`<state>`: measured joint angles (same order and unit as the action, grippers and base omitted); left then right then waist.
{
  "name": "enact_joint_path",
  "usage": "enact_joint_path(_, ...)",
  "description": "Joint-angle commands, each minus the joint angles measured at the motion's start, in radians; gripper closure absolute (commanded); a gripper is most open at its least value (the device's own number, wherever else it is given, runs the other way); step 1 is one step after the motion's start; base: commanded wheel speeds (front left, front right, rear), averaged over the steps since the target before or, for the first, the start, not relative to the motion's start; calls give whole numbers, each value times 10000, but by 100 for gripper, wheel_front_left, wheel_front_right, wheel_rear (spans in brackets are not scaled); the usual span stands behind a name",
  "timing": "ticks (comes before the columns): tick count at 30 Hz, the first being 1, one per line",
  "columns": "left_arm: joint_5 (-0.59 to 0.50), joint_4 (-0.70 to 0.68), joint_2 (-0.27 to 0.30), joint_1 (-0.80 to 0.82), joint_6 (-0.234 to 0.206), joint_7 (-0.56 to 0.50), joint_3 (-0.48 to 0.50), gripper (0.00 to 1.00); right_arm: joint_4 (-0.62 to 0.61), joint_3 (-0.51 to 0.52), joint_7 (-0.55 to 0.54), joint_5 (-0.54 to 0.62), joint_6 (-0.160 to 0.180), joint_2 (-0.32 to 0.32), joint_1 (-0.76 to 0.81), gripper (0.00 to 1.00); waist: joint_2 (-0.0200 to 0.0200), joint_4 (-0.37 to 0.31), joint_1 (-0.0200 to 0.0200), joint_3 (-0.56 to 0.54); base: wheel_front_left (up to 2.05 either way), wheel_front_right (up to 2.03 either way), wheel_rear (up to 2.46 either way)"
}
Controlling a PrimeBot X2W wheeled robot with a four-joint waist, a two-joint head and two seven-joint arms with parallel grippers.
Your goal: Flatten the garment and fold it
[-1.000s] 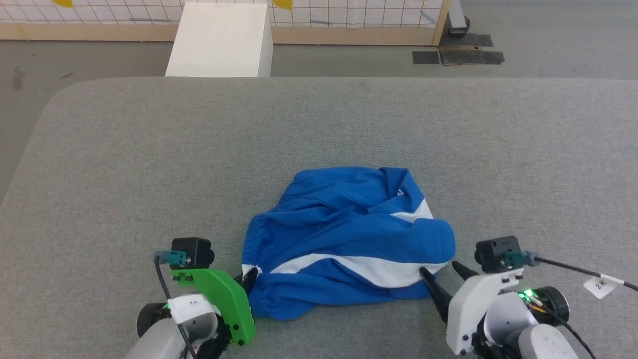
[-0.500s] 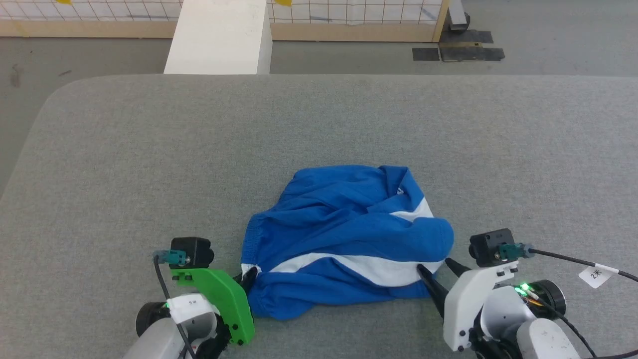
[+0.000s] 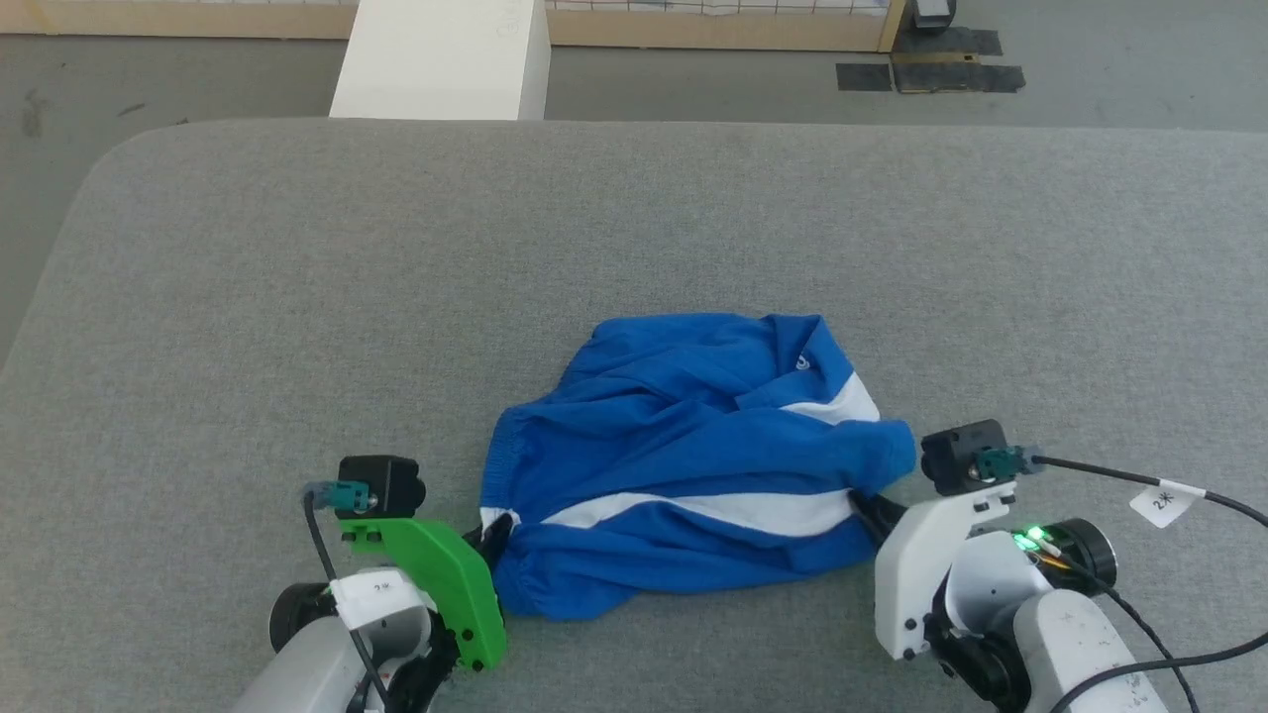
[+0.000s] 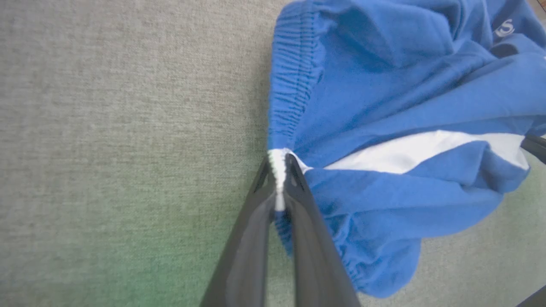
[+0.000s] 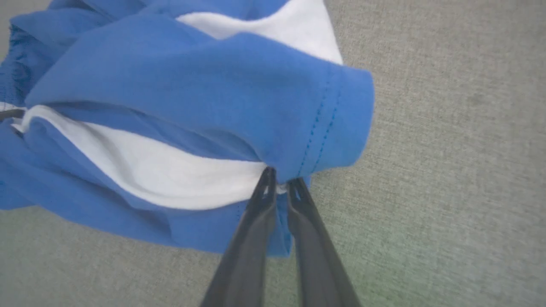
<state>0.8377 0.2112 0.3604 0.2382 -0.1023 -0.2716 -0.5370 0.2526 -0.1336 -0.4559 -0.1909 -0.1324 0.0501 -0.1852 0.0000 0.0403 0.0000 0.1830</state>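
The garment (image 3: 684,456) is a crumpled pair of royal-blue shorts with white side stripes, lying on the grey padded table near its front edge. My left gripper (image 3: 492,543) is shut on the white end of the gathered waistband (image 4: 279,164) at the shorts' left side. On the right, my right gripper (image 3: 870,510) is closing on the hem where the white stripe ends (image 5: 279,185). A small white logo (image 3: 800,363) shows near the far right corner. The fabric (image 5: 192,98) bunches in thick folds between the two grips.
The grey table (image 3: 297,297) stretches wide to the left, right and far side of the shorts. A white box (image 3: 441,59) stands on the floor beyond the far edge, with dark tape patches (image 3: 931,77) further right.
My right gripper went from open beside the hem to closing on it. The head camera tilted down a little.
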Motion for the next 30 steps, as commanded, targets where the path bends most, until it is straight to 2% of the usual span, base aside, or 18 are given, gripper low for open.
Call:
enact_joint_path(1,49,7,92,126,-58,5,0,100,-66,6,141,59,17,1,-100,100,0,5,0,-26,0,0,0)
enact_joint_path(12,8,-552,156,154,212,888,282,100,-1804,355,370,86,17,1,710,100,0,-157,0,-524,0,0,0)
enact_joint_path(20,447,-2046,264,722,865,1477,896,100,-3742,533,-162,457,17,1,754,100,0,-329,0,-730,0,0,0)
enact_joint_path(25,853,-2613,377,1795,1348,1033,1090,100,-4232,233,-915,1022,17,36,-459,100,0,-509,0,-512,0,0,0)
enact_joint_path(30,1288,-2180,266,3356,1556,622,1444,100,-3789,-56,-1443,1097,17,516,-2495,100,0,-652,0,-59,0,0,0)
